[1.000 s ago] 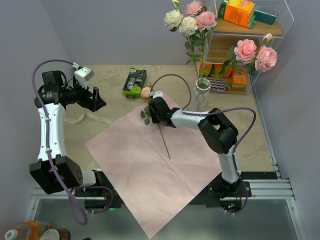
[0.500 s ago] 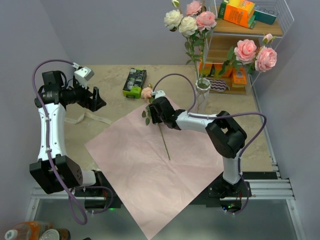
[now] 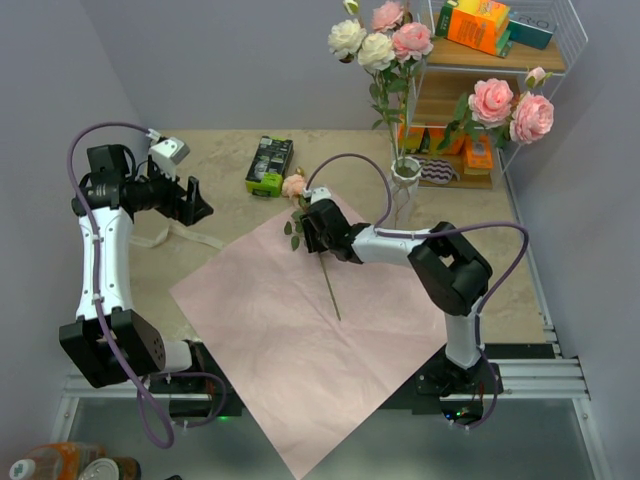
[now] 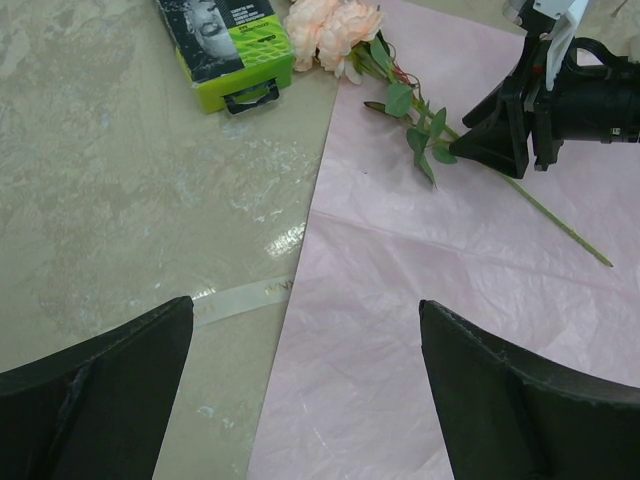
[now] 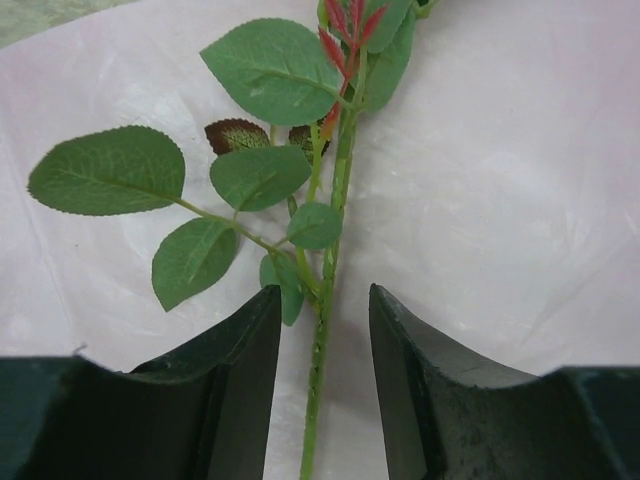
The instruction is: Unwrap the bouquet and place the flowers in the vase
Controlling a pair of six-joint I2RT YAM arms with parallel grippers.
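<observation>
The bouquet's pink wrapping paper [image 3: 300, 330] lies unfolded flat on the table. One of the flowers [image 3: 292, 185] rests across its far corner, with a peach-pink bloom and a thin green stem [image 5: 330, 250]. My right gripper [image 3: 308, 226] sits low over that stem just below the leaves, open. Its fingers [image 5: 240, 350] stand on either side without touching. The vase [image 3: 404, 182] stands behind the paper and holds several pink and cream flowers [image 3: 380, 42]. My left gripper [image 3: 196, 200] hangs open and empty over the table's left side. In the left wrist view the bloom [image 4: 330, 25] and the right gripper [image 4: 520, 120] show.
A beige ribbon [image 3: 165, 237] lies on the table left of the paper, seen also as the ribbon [image 4: 240, 297]. A green and black box [image 3: 269, 165] sits at the back. A wire shelf [image 3: 490, 90] with orange boxes and two pink blooms [image 3: 510, 108] stands at the back right.
The right arm's elbow has swung to the right and its jaws have narrowed a little around the stem. The flower and the left arm have hardly moved.
</observation>
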